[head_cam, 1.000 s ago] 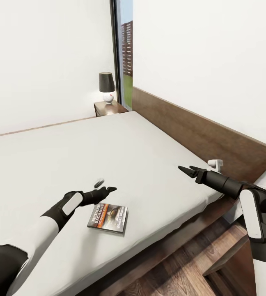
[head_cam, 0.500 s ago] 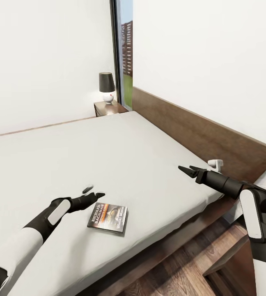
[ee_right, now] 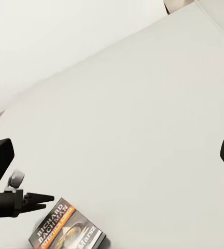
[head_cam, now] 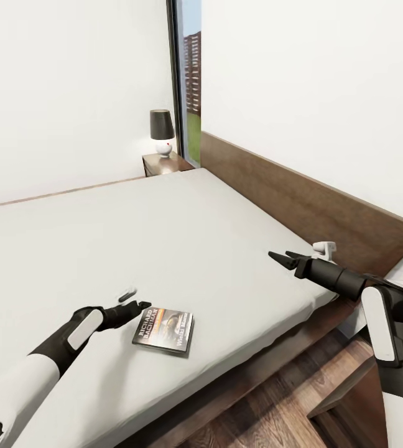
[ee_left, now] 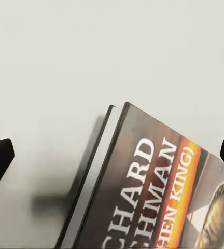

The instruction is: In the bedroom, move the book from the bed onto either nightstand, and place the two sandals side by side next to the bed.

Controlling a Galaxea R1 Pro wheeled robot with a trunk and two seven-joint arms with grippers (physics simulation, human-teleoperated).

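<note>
Across most of the head view lies the bed (head_cam: 164, 230), its off-white mattress flat and bare, with the brown headboard (head_cam: 301, 199) running along the far right side under a white wall. Wooden floor (head_cam: 270, 410) shows beside the near edge. At the far corner of the bed stands a nightstand (head_cam: 166, 163), dark brown, carrying a lamp (head_cam: 162, 131) with a black shade, next to a narrow window strip.

Near the bed's front edge the book (head_cam: 163, 328) lies flat on the mattress, cover up, with its orange band and white lettering readable. The left tool (head_cam: 140, 306) sits low over the mattress just beside the book's top edge; its fingers are spread wide, empty, and in the left wrist view the book's corner (ee_left: 143, 192) lies between the two dark fingertips. Whether they touch the book cannot be told.

The right tool (head_cam: 280, 257) hovers above the mattress, well apart from the book, fingers parted and holding nothing.
</note>
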